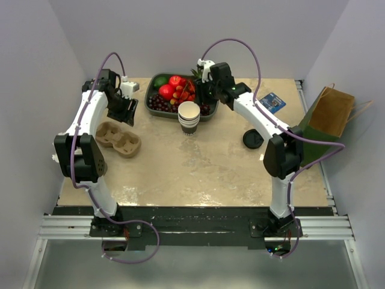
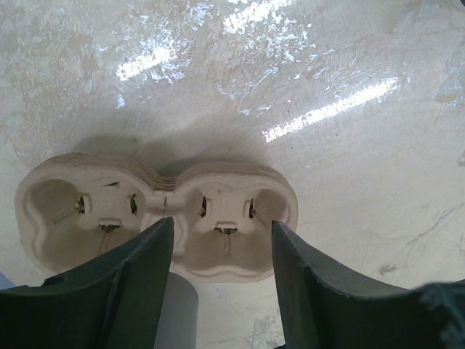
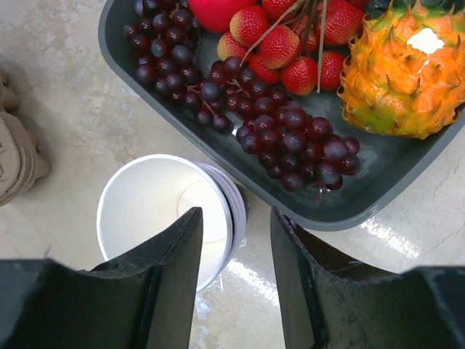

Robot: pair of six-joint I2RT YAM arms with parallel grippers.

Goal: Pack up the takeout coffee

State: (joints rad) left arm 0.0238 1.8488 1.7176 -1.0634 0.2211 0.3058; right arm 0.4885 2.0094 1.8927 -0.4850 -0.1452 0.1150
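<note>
Carefully, the right claw (image 3: 237, 218), jaws parted astride the wall of the stack of white cups (image 3: 160, 203), should pinch only the top rim; the left claw (image 2: 222, 225) hangs released over the pulp carrier (image 2: 156, 185). The black disc (image 1: 252, 139) right of centre on the worktop (image 1: 198, 174) is a loose cup lid, with no cup beneath.
</note>
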